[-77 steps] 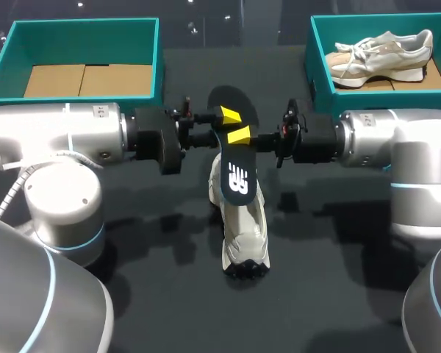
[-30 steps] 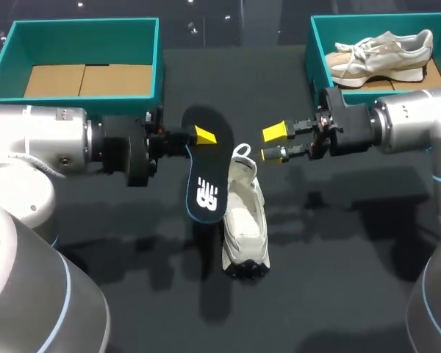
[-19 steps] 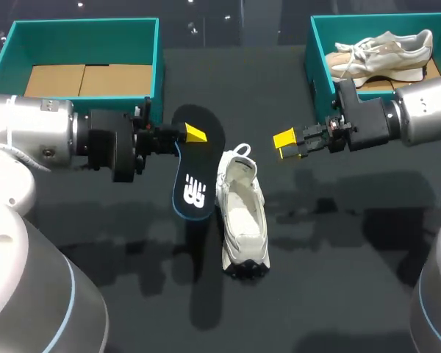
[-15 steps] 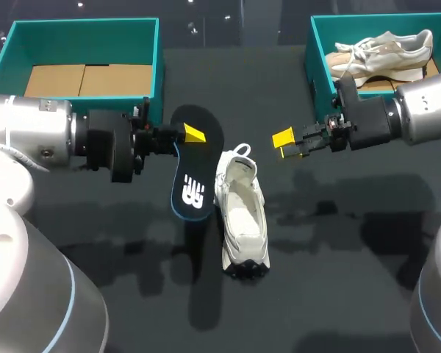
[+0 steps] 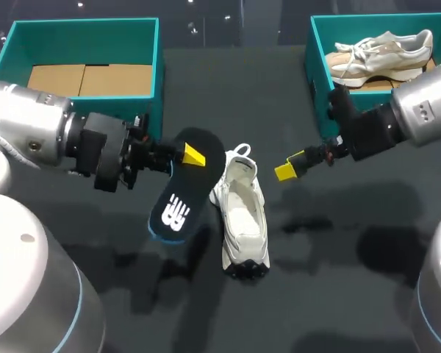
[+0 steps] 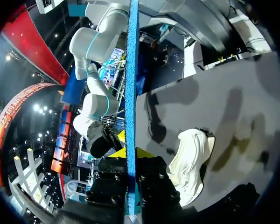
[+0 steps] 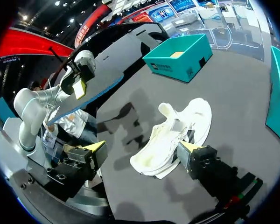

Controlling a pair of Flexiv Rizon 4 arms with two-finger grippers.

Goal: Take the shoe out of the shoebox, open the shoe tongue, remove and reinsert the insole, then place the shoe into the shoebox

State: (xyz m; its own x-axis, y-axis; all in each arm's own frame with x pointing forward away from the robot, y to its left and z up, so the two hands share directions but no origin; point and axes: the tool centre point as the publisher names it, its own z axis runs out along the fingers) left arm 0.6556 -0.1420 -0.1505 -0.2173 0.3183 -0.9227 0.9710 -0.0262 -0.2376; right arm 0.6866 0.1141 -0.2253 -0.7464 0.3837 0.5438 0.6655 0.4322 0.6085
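Observation:
A white shoe (image 5: pixel 242 217) lies on the dark table, opening upward, toe toward the back. My left gripper (image 5: pixel 192 155) is shut on the toe end of a black insole (image 5: pixel 178 193) with a blue rim, held tilted in the air just left of the shoe. In the left wrist view the insole (image 6: pixel 131 88) runs edge-on between the fingers (image 6: pixel 147 154), with the shoe (image 6: pixel 192 161) beside it. My right gripper (image 5: pixel 285 171) hangs open and empty to the right of the shoe's tongue. In the right wrist view the shoe (image 7: pixel 177 133) lies ahead of my wide-open right gripper (image 7: pixel 143 147).
A teal shoebox (image 5: pixel 317 70) at the back right holds a second pale shoe (image 5: pixel 382 50). Another teal box (image 5: pixel 156 66), lined with brown card, stands at the back left and also shows in the right wrist view as the teal box (image 7: pixel 179 59).
My left arm has drawn back to the left and swung the insole's free end down and left, away from the shoe. My right gripper has sunk a little, staying open.

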